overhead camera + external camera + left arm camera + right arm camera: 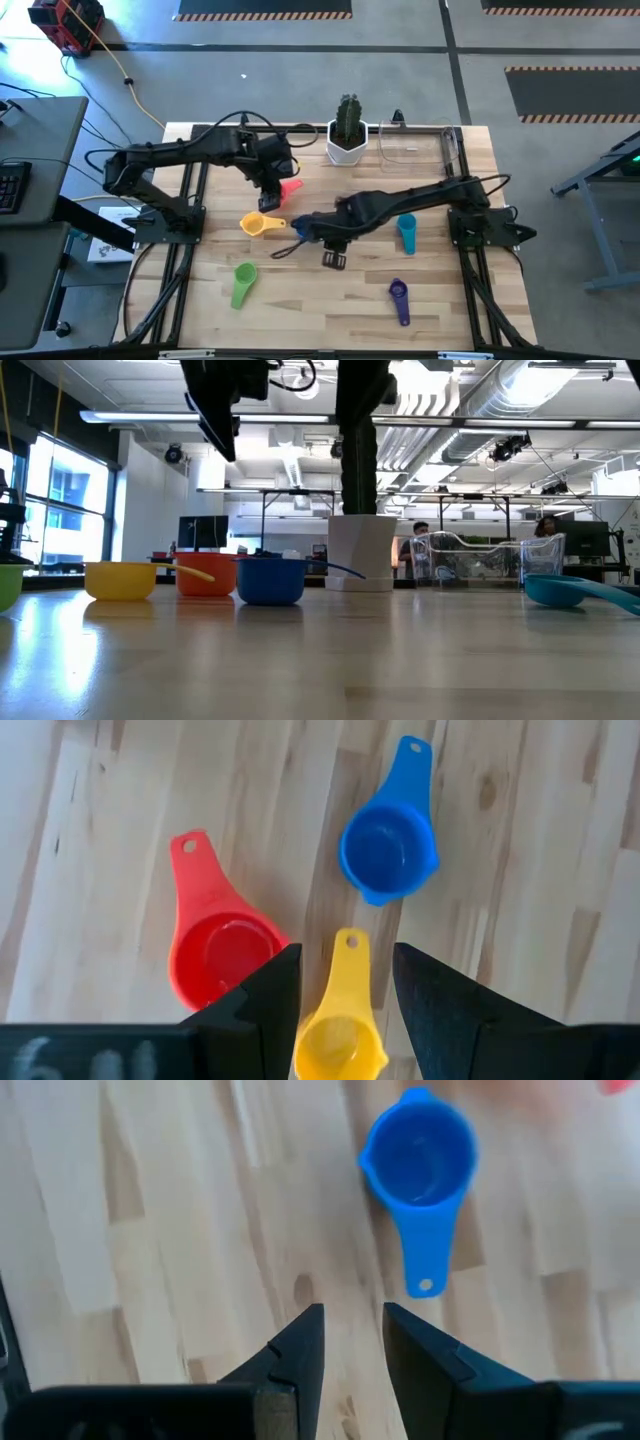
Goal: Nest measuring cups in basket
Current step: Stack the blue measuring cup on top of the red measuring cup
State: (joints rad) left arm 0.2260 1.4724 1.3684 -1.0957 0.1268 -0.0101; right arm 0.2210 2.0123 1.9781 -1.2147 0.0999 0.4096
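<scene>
The tabletop (330,300) is showing pale wooden planks in a dark metal frame, standing on a grey concrete floor with striped hazard mats; the low view is looking across it into a wide workshop with ceiling ducts, desks, monitors and two people sitting far back.

A white pot with a cactus (347,132) is sitting at the middle of the far edge; the clear basket (412,142) is standing just beside it toward the right far corner, holding nothing that can be seen.

The left gripper (273,190) is hovering above the tabletop left of centre, its fingers (265,1010) standing apart and holding nothing; the yellow cup (340,1025) is lying below the gap, its handle running away from the wrist camera. The orange-red cup (215,945) is lying beside it, handle pointing the same way with a slight lean; in the high view it is peeking out just right of the left gripper.

The right gripper (335,258) is hanging near the centre, fingers (295,1355) parted narrowly and gripping nothing; the blue cup (418,1165) is lying ahead of it, handle aimed back toward the fingers.

The teal cup (406,232) is lying right of centre, long axis running far to near; the green cup (243,283) is lying toward the left near corner, handle aimed at the near edge; the purple cup (399,300) is lying toward the right near edge, handle likewise toward the near edge.
</scene>
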